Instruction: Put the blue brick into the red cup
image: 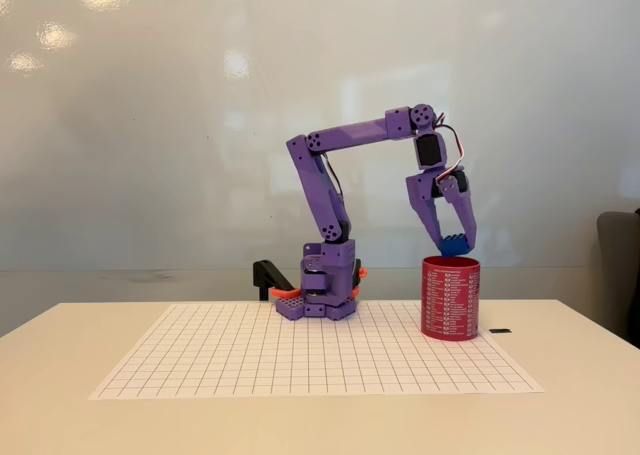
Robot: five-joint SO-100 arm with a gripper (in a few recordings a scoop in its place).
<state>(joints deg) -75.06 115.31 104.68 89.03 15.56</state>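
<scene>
Fixed view, side-on across a pale table: a purple arm point(335, 190) reaches out to the right of the picture and hangs its gripper point(456, 241) straight down over the red cup point(450, 297). The two fingers are drawn in around the blue brick point(457, 244), which sits pinched between their tips, its long side roughly level and running left to right as this camera sees it. The brick hangs just above the cup's rim, close to it but apart, with a thin strip of wall showing between the two.

The relation that matters is the vertical one. The brick lies directly over the cup's mouth, perhaps a touch right of centre, though from this flat angle it cannot be told how far forward or back it sits over the opening. The cup is far wider than the brick, so a release here would likely drop it inside; the risk is a clip on the rim if the depth is off.

The cup stands upright at the right edge of a white gridded mat point(300, 355), well clear of the arm's base point(322, 300). A small dark object point(500, 331) lies on the table just right of the cup, and a black and orange clamp point(272, 277) sits behind the base. Nothing stands between brick and cup.
</scene>
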